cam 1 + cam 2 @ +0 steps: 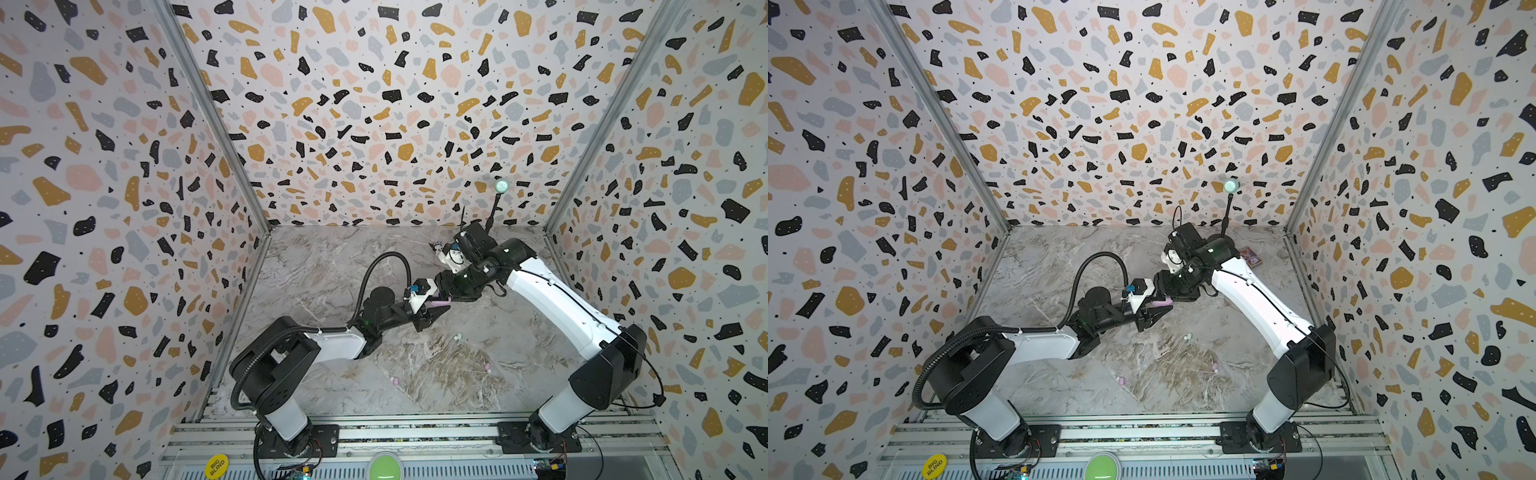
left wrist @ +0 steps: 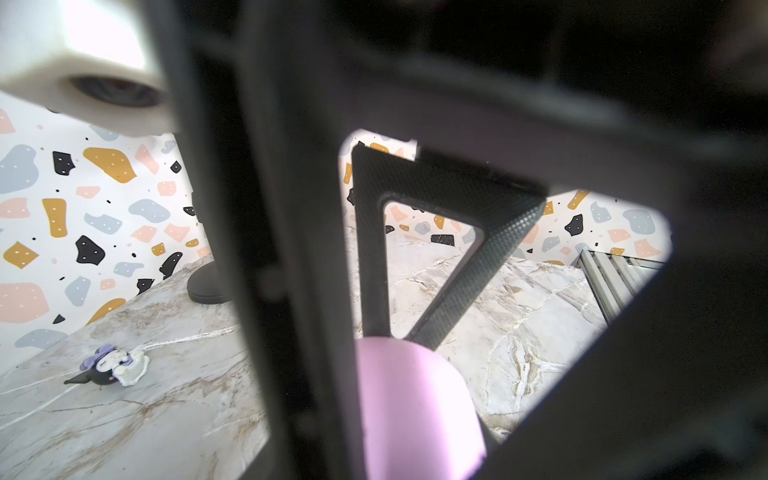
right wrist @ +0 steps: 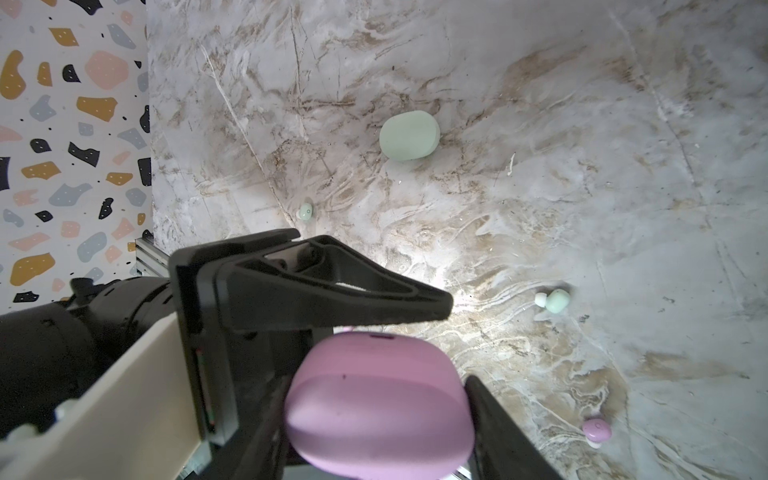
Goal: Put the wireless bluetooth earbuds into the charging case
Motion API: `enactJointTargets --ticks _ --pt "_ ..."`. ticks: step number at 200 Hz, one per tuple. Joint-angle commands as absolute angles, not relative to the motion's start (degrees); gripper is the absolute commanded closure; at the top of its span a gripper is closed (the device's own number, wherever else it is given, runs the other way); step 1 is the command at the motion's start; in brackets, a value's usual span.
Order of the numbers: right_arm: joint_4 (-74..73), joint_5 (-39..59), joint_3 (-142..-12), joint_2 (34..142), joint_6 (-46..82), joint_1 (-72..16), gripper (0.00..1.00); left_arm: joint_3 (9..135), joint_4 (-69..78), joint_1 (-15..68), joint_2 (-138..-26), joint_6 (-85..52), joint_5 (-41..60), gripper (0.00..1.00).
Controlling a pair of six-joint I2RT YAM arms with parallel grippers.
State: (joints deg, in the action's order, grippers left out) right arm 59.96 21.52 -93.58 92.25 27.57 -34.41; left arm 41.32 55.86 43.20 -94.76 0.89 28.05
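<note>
A pink charging case (image 3: 378,399) with its lid down is held above the table between the two arms. My right gripper (image 3: 380,419) is shut on it, one finger on each side. My left gripper (image 1: 434,316) meets it from the other side, with one finger (image 3: 332,291) lying along the case's top edge. In the left wrist view the case (image 2: 415,407) fills the gap between the jaws. On the table lie mint earbuds (image 3: 552,300) (image 3: 305,212) and pink earbuds (image 1: 487,367) (image 1: 394,380). A mint charging case (image 3: 409,135) sits shut on the table.
A small purple and black figurine (image 2: 110,368) lies at the back. A black stand (image 2: 208,286) topped by a green ball (image 1: 502,185) rises near the back wall. A small purple box (image 1: 1250,256) sits at the back right. Patterned walls close in three sides.
</note>
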Motion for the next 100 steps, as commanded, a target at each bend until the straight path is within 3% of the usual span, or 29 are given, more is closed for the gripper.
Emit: enactJointTargets --ticks 1,66,100 --pt "60.3 22.2 -93.5 90.9 27.0 -34.7 0.53 43.3 59.2 43.5 -93.3 1.3 28.8 0.52" --pt "60.4 22.3 -92.6 90.7 26.7 -34.8 0.52 43.8 58.4 43.5 -93.1 0.7 29.5 0.6" --pt "60.3 22.4 -92.5 90.4 26.9 -34.8 0.44 43.8 58.3 43.5 -92.8 0.2 29.9 0.63"
